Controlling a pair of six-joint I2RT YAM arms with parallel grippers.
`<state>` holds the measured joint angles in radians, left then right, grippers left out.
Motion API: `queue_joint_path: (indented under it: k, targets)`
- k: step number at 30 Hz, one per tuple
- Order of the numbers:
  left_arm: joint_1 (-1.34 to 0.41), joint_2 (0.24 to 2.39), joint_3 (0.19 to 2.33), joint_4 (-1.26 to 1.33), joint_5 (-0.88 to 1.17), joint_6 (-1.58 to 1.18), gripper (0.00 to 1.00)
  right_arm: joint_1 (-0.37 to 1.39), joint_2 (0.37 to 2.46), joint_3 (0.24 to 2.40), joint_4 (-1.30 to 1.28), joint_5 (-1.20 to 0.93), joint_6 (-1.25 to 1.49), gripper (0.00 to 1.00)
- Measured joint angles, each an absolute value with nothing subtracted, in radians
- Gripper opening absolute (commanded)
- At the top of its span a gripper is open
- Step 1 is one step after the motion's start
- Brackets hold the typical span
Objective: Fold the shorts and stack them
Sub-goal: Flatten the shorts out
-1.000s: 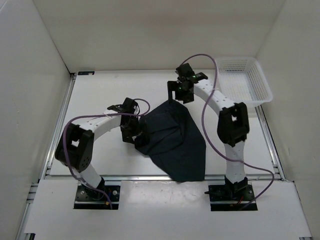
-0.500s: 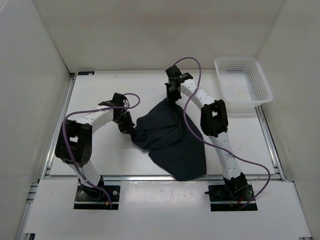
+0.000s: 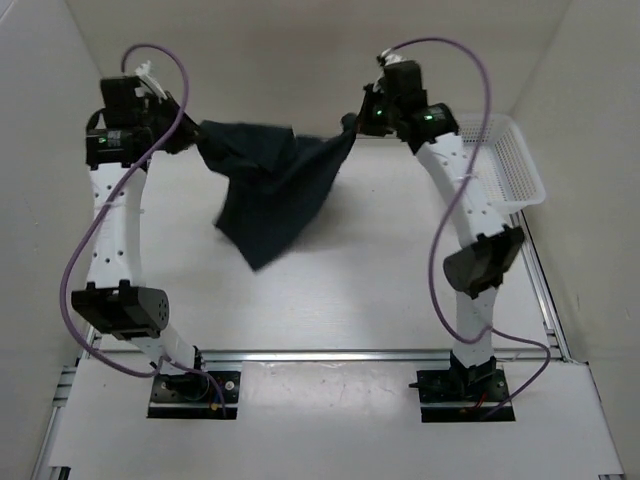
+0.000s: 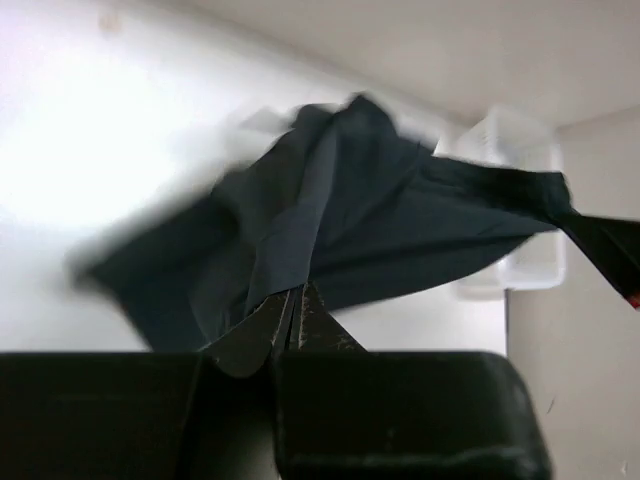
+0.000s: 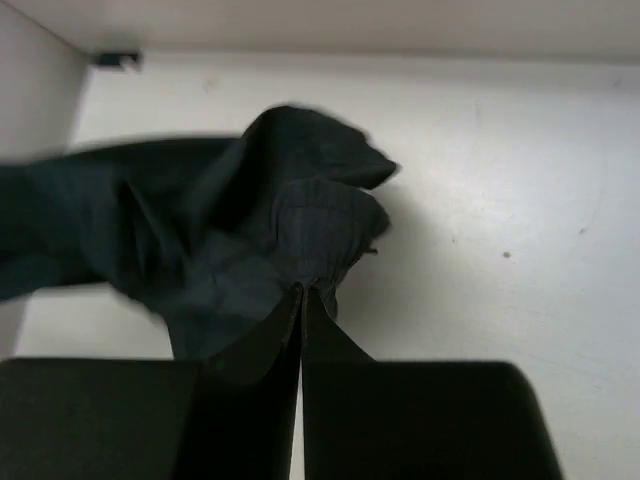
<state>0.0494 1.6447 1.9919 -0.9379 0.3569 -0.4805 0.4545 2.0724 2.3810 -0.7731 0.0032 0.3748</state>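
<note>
The dark navy shorts hang in the air above the back of the table, stretched between both arms with the loose cloth drooping to a point low on the left. My left gripper is shut on the shorts' left corner, high at the back left. My right gripper is shut on the right corner, high at the back right. In the left wrist view the shorts spread out from my pinched left gripper. The right wrist view shows bunched shorts at the tips of my right gripper.
A white plastic basket stands at the back right of the table, just right of my right arm. White walls enclose the table on the left, back and right. My left arm rises along the left side.
Both grippers have shut on the shorts and lifted them off the table. The arms rose and spread apart, pulling the cloth out wide in the air.
</note>
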Motion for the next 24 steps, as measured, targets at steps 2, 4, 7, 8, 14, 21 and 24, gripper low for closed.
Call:
queue_joint_path:
  k: [2, 4, 7, 8, 14, 21, 24]
  targets:
    - [0.070, 1.598, 2.046, -0.947, 0.376, -0.481, 0.10, 0.447, 1.937, 2.313, -0.725, 0.012, 0.379, 0.00]
    - [0.072, 1.536, 2.044, -0.950, 0.401, -0.483, 0.10, 0.445, 1.783, 2.180, -0.663, 0.024, 0.382, 0.00]
    - [0.065, 1.399, 1.924, -0.937, 0.443, -0.482, 0.14, 0.447, 1.543, 1.893, -0.569, 0.062, 0.384, 0.11]
    - [0.063, 1.344, 1.847, -0.935, 0.453, -0.478, 0.30, 0.448, 1.473, 1.783, -0.538, 0.083, 0.385, 0.39]
    - [0.062, 1.206, 1.376, -0.938, 0.466, -0.467, 0.87, 0.449, 1.241, 1.129, -0.506, 0.238, 0.463, 0.99]
    - [0.055, 1.373, 1.285, -0.960, 0.416, -0.458, 0.10, 0.449, 1.158, 0.882, -0.655, 0.337, 0.580, 0.19]
    - [0.015, 1.370, 1.317, -0.957, 0.403, -0.451, 0.10, 0.448, 1.103, 0.921, -0.650, 0.357, 0.592, 0.12]
